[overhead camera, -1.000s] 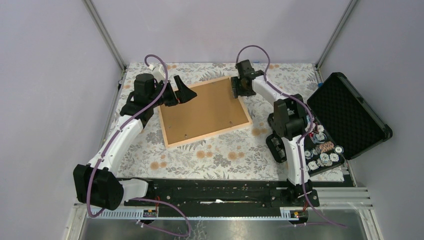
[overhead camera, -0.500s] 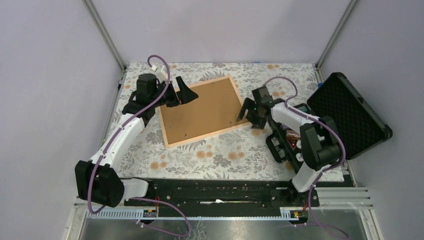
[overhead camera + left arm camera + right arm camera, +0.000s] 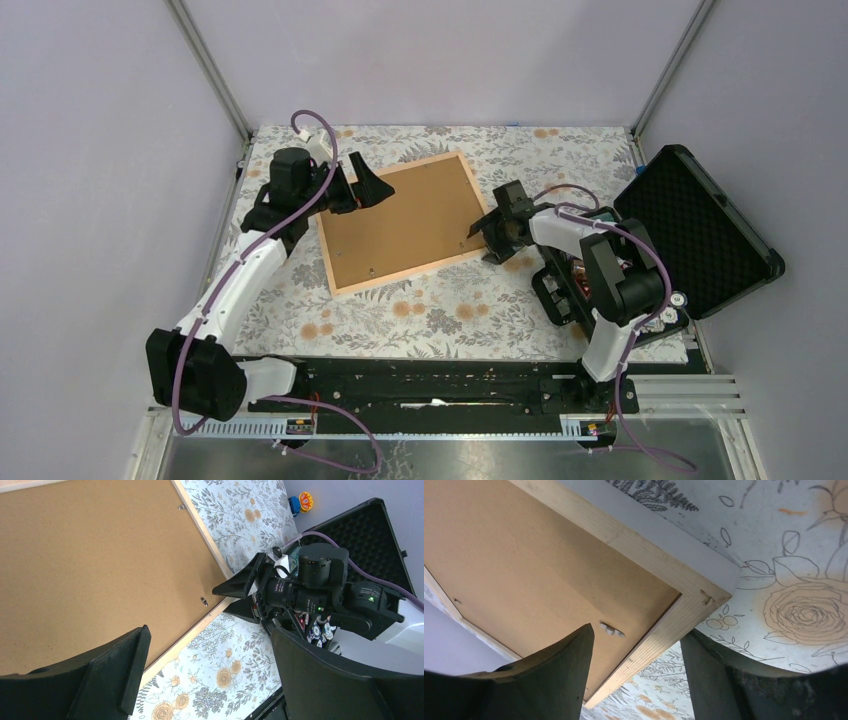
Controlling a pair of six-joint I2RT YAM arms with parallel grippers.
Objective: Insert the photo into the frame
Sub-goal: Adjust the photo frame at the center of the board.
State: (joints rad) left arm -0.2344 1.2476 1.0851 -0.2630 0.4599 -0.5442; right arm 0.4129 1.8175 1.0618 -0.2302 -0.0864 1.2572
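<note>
Left to right: the left tool, its 2 fingers spread wide and holding nothing, is hovering over the far-left corner of the frame. The frame is lying face down on the worktop, its long axis running left to right with the right end skewed away from the arm bases. The photo is sitting inside the rails, brown board back up. The right tool is reaching in from the right at the short right rail, jaws parted and gripping nothing. In the right wrist view the frame's corner and 1 pale retaining tab are showing between its fingers. By this reading the right arm is nearer, and the tab is lying straight ahead of it, just inside the rail.
</note>
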